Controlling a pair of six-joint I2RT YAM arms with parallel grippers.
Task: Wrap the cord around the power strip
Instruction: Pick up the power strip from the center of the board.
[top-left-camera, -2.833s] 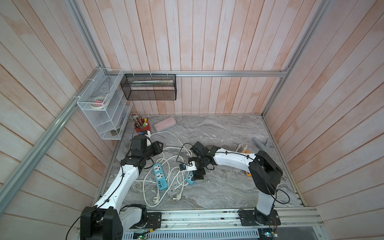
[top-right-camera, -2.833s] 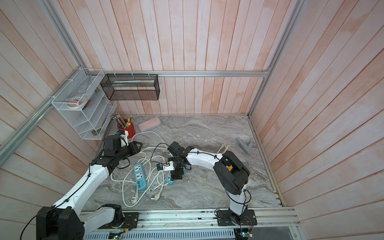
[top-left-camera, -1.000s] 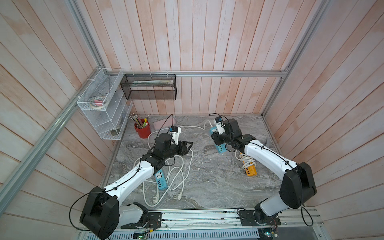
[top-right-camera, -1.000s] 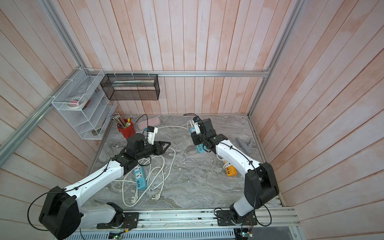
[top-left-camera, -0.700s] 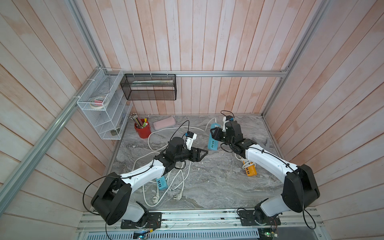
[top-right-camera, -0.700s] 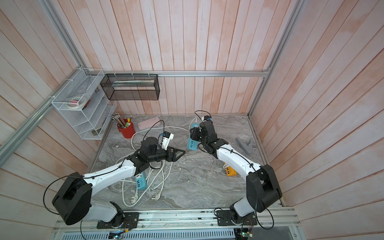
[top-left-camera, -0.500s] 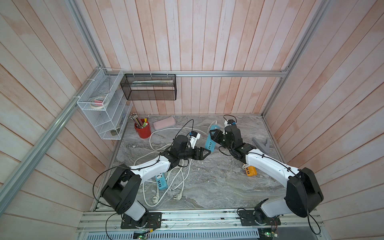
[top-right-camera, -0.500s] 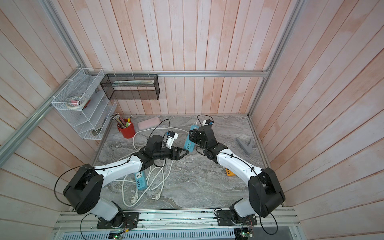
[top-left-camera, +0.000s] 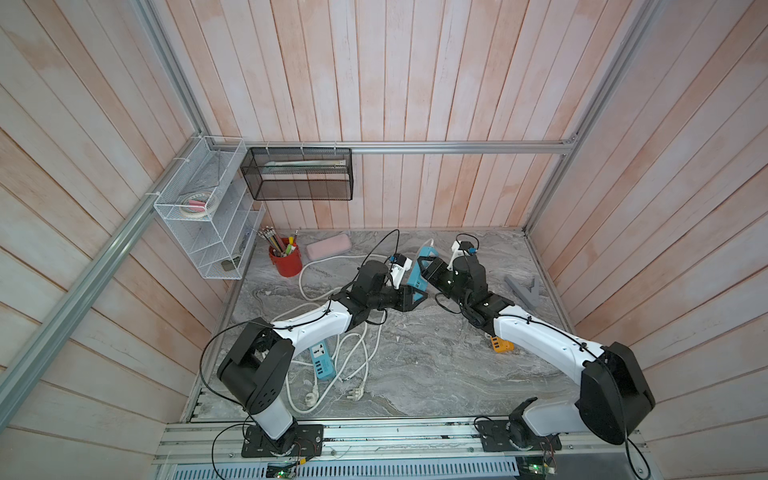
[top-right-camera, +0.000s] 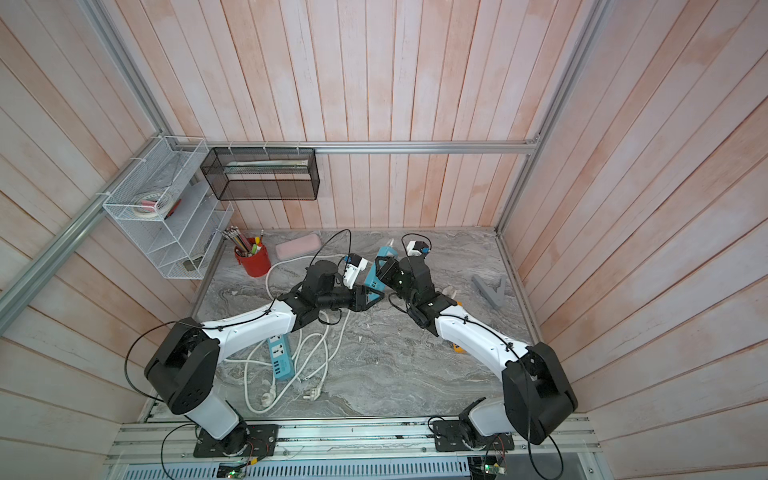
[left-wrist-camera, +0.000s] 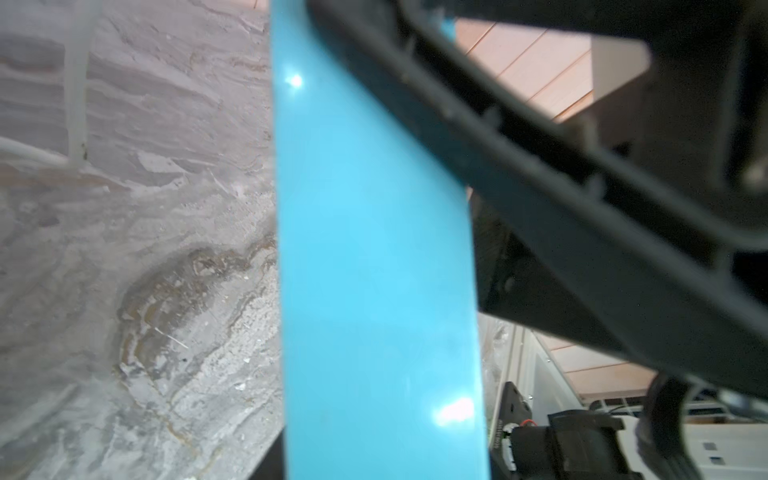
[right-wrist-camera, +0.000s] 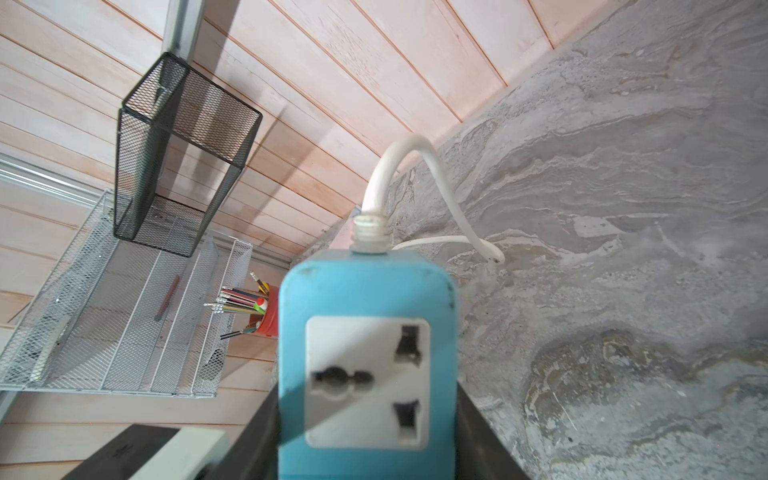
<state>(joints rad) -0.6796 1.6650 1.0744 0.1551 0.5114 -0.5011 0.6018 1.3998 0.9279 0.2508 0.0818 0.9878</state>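
Strip (top-left-camera: 419, 270), blue, is up off the table (top-left-camera: 436, 365) at mid-rear, tilted, w/ its socket face toward the R wrist cam. R gripper (top-left-camera: 426, 271) pinches it across the width: dark fingers sit on both long edges in the R wrist view. Cord (right-wrist-camera: 409, 140) exits the far end, arcs over and drops to the table, then runs off toward the cup side. No turn of cord shows on the body, so wrapping looks not yet begun. Prob. the set-up step: strip held in air, 2nd arm alongside to help.

L gripper (top-left-camera: 412, 297) is right at the strip's near end, open fingers around it. L wrist view is filled w/ the blue body and a black bar across it, too close and blurred. The L jaws are spread; can't tell if they touch the strip.

Next move, as I judge it: one arm steadies the body, the other takes the cord close to its exit and leads it round, w/ slack drawn in from the table. Cord looks stiff and may spring off.

Further out: 2nd strip (top-left-camera: 322, 363) lies flat by the L arm among white leads (top-left-camera: 367, 357). Red cup (top-left-camera: 286, 262) and pink case (top-left-camera: 328, 247) are at the rear.
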